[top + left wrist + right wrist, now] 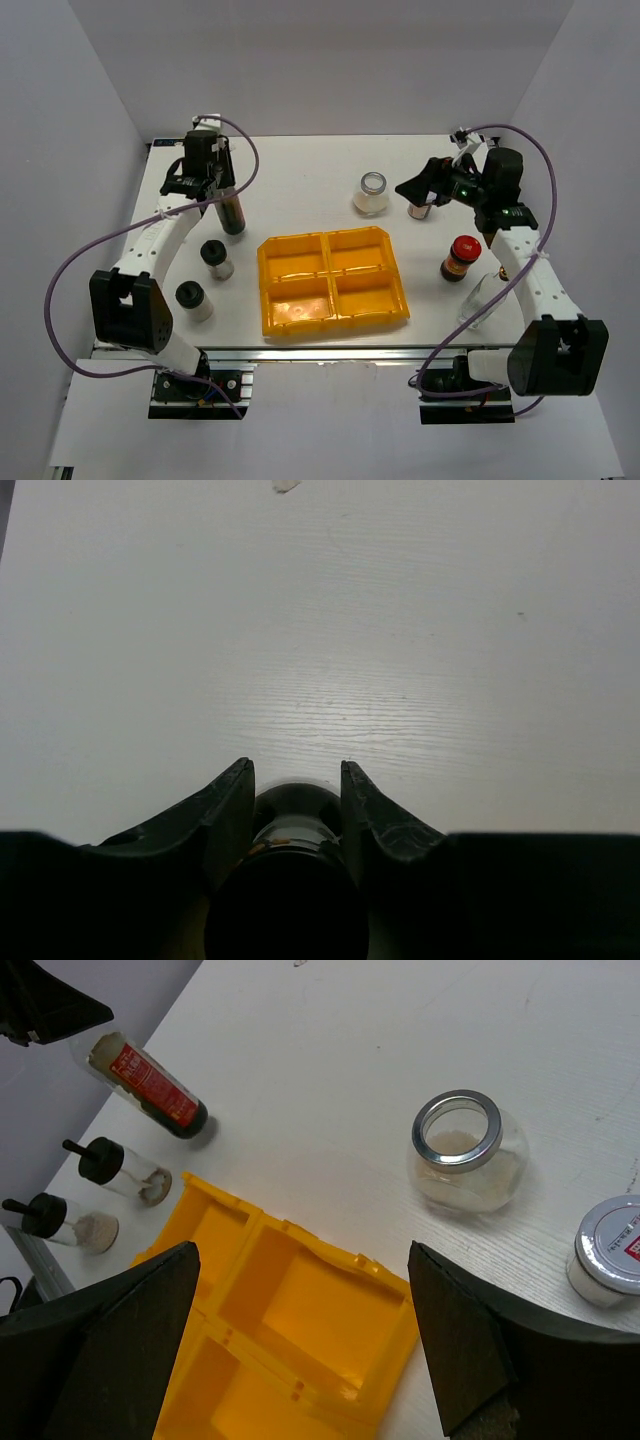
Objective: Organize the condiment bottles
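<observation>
My left gripper [207, 187] is shut on the tall dark bottle [232, 212] at the back left; in the left wrist view its fingers [232, 805] clamp the bottle's upper end. That bottle, with a red label, also shows in the right wrist view [150, 1085]. Two black-lidded shakers [217, 258] [193, 300] stand left of the yellow tray [330, 300]. My right gripper [420, 188] is open and empty, above the table between the wide clear jar [372, 192] and the silver-lidded jar [610, 1250]. The red-lidded jar [461, 258] stands right of the tray.
The tray's compartments hold nothing [200, 1400]. A faint clear bottle [480, 297] sits by the right arm at the front right. The grey side walls close in both table sides.
</observation>
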`<state>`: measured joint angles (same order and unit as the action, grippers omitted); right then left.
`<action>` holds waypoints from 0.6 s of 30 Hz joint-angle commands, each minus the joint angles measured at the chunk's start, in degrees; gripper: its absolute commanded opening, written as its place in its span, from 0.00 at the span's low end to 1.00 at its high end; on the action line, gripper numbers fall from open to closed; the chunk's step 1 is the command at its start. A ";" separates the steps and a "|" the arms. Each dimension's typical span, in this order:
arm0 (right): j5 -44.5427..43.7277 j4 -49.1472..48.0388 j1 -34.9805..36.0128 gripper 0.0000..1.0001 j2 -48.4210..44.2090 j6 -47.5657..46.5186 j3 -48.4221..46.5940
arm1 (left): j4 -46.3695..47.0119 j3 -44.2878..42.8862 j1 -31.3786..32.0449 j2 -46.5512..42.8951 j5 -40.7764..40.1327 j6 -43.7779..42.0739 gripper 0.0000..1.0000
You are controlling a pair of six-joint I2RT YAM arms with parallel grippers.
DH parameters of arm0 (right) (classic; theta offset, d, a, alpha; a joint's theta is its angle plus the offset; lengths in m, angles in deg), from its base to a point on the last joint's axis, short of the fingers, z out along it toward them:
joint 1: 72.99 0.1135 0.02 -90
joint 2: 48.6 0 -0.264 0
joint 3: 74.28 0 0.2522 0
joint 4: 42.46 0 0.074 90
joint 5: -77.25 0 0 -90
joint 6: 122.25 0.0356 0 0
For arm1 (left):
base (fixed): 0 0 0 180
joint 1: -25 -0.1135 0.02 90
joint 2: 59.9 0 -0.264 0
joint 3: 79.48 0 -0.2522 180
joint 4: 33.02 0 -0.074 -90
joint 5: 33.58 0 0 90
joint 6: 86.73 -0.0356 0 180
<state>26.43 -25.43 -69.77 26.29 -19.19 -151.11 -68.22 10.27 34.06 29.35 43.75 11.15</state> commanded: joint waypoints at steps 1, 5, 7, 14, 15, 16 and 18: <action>1.08 -1.86 -0.15 0.89 -5.45 0.30 2.15 | 2.63 -6.39 4.20 -8.04 3.35 -0.32 0.00; 1.08 -2.13 -0.15 0.89 -8.53 1.18 4.44 | -0.01 -8.94 12.27 -8.92 -3.84 -1.02 0.00; 0.46 -2.30 -0.15 0.89 -9.94 1.36 5.49 | -1.85 -10.17 13.70 -9.27 -3.60 0.11 0.00; -1.21 -2.21 -0.15 0.89 -11.44 1.27 6.11 | -4.76 -9.91 20.54 -12.08 -2.54 4.33 0.00; -1.12 -2.21 -0.15 0.89 -11.35 1.27 6.12 | -5.02 -10.00 21.34 -12.26 -2.36 4.77 0.00; -1.30 -1.95 -0.15 0.89 -11.26 1.35 6.03 | -5.46 -9.91 22.31 -12.61 -2.10 5.04 0.00; -1.91 -1.86 -0.15 0.89 -11.09 1.35 6.20 | -5.73 -9.47 24.68 -12.96 -2.10 5.39 0.00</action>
<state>25.16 -25.78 -69.77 15.74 -18.47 -145.29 -76.87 2.91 55.92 21.20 41.76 14.56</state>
